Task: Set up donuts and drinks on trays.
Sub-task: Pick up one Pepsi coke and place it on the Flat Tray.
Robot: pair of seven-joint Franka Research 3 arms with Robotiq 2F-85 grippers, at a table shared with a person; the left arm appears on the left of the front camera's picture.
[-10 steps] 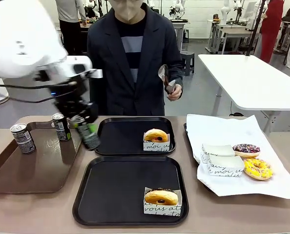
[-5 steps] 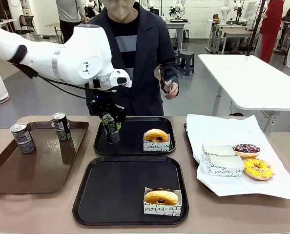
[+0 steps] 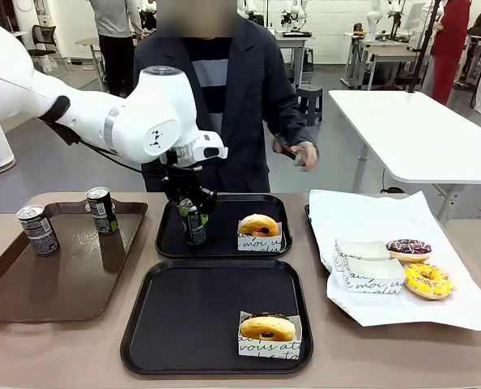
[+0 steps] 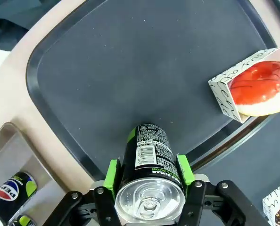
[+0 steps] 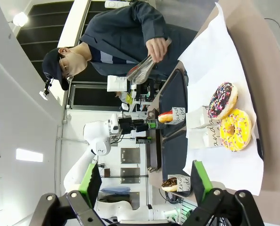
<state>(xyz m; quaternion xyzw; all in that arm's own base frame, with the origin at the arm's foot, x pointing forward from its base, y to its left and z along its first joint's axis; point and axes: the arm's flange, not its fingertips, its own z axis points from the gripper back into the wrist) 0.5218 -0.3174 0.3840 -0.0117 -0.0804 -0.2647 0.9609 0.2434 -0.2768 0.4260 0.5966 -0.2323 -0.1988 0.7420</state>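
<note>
The left gripper [image 4: 148,172] clamps a black drink can [image 4: 148,148], black tray [image 4: 107,61] beneath it, sleeved donut [image 4: 262,87] to its right; the right gripper [image 5: 146,179] gapes, holding nothing.

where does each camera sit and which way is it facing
Front view: robot's side of the table, facing the person; white left arm reaches in from the left, left tool shut on a slim black drink can.
Left wrist view: on that wrist, looking down its fingers at the can over the far black square plastic tray.
Right wrist view: rolled sideways, open right tool facing across the white paper sheet.
Shared by front and left wrist: can and tray.
</note>
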